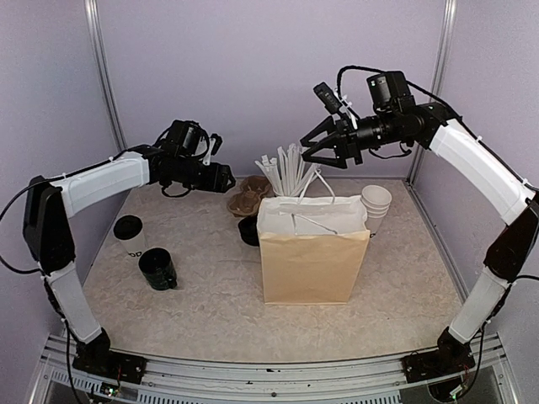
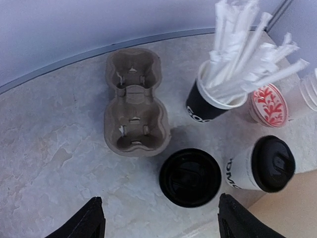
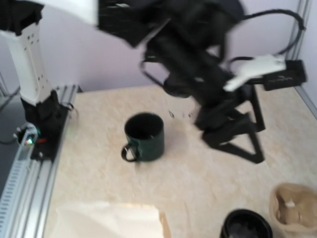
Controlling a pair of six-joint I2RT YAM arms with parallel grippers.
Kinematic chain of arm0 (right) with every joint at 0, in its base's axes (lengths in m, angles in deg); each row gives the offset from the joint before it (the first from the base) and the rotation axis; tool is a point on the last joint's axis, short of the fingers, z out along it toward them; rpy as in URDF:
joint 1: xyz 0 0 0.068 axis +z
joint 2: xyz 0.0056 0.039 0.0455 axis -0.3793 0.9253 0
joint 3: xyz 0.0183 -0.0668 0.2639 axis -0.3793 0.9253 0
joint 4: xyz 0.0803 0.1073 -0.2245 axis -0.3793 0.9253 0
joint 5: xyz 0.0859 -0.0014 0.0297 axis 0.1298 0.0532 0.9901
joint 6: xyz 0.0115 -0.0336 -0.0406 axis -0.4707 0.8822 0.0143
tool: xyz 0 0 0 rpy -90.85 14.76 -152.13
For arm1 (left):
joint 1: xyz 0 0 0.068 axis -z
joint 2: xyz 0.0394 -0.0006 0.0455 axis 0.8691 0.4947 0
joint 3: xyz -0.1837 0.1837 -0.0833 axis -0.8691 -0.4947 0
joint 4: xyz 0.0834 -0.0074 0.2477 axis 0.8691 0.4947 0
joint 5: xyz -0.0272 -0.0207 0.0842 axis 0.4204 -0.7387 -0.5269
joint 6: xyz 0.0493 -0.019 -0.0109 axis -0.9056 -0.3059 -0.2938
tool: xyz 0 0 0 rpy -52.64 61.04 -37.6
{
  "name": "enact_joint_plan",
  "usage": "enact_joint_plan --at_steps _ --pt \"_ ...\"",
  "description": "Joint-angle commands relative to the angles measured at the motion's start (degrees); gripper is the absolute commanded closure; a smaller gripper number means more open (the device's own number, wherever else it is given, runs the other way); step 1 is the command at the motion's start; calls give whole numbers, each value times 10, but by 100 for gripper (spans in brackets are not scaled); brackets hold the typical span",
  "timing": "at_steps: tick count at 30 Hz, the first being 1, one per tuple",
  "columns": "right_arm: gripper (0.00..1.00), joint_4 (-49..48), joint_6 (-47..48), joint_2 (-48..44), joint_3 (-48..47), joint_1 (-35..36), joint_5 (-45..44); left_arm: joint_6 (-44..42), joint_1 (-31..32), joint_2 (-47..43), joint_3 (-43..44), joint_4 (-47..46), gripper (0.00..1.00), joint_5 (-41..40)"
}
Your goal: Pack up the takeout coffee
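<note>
Left gripper [image 2: 159, 210] shows its two fingers at the bottom of the wrist view, spread wide and empty, with a round black lid [image 2: 189, 177] and a cardboard carrier [image 2: 133, 104] on the table [image 1: 210, 311] below. Right gripper [image 1: 306, 150] hangs high beside the straws [image 1: 286, 172], jaws apart, holding nothing. Coffee cup [image 1: 128, 237], white with a black top, stands far left just behind the green mug [image 1: 157, 269], well apart from the bag [image 1: 312, 261].
</note>
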State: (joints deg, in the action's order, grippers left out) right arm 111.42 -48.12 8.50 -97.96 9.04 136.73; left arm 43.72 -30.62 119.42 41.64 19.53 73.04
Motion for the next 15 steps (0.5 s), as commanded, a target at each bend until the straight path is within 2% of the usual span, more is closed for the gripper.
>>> enact_joint_plan --at_steps 1,8,12,15 --pt "40 30 39 -28 20 0 -39 16 -31 95 84 32 26 13" --pt "40 61 65 -22 13 0 -74 -2 -44 284 320 105 31 37" --pt "40 67 68 -22 14 0 -81 9 -47 351 385 126 30 6" --pt "40 73 71 -24 15 0 -86 11 -49 383 395 130 30 0"
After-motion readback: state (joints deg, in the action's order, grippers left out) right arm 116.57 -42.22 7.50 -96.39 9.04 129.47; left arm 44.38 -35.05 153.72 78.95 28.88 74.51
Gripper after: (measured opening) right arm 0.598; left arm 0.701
